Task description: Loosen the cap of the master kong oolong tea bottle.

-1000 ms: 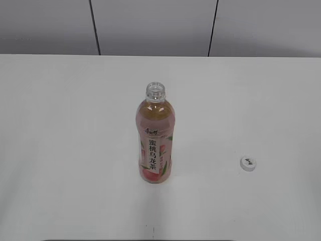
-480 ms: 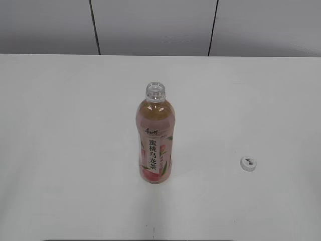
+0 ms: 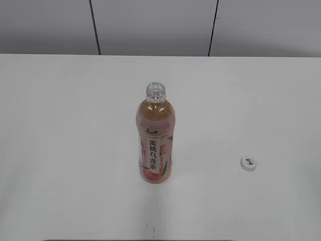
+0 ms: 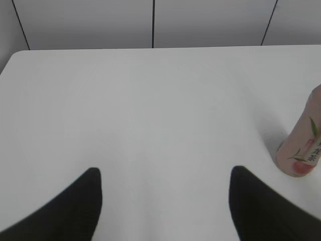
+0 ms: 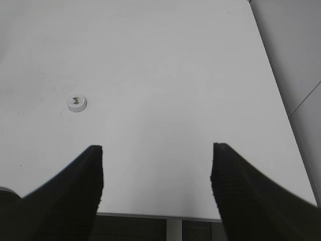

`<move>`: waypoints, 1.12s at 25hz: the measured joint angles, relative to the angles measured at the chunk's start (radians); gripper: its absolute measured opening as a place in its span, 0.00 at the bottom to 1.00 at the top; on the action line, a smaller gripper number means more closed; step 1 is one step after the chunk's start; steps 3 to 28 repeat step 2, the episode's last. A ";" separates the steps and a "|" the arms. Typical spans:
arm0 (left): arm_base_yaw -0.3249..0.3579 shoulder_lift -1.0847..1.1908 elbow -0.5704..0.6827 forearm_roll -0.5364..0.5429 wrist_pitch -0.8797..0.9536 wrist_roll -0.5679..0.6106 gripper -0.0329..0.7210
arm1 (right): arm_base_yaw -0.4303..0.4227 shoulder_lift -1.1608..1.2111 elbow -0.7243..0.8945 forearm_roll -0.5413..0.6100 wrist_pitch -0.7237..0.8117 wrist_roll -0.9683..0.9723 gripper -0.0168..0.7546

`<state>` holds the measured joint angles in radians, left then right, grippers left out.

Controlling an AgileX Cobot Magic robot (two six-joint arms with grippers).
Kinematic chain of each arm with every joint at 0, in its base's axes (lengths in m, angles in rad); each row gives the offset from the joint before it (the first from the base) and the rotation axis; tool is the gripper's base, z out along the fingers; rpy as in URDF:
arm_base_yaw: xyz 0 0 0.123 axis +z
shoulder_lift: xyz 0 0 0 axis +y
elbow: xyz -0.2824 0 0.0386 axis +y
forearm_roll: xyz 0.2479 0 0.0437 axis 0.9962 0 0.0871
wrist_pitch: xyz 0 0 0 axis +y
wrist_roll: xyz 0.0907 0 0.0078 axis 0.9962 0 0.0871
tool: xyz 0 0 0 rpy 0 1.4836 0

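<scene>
Above the table (image 3: 60, 125), the left gripper (image 4: 165, 201) waits with jaws wide and empty, the master kong oolong tea bottle (image 3: 155, 138) upright to its right, its neck bare, the cap (image 3: 248, 163) lying well apart, front-left of the equally wide, empty right gripper (image 5: 156, 188).

A clear plastic bottle of pale amber tea (image 3: 155, 140) stands upright near the middle of the white desk (image 3: 70, 150). Its neck is open at the top, with the bare threaded rim showing. A pink-and-white label with black Chinese characters running down a white panel wraps its lower body, and a peach picture sits near the base. A small round white plastic cap (image 3: 248, 163) with a dark mark on top lies flat on the desk, well apart from the bottle to its right. Behind the desk runs a grey panelled wall (image 3: 155, 25) with two dark vertical seams.
</scene>
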<state>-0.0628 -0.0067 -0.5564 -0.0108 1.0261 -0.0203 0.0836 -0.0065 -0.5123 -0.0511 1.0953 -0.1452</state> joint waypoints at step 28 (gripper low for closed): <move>0.000 0.000 0.000 0.000 0.000 0.000 0.68 | 0.000 0.000 0.000 0.000 0.000 0.000 0.68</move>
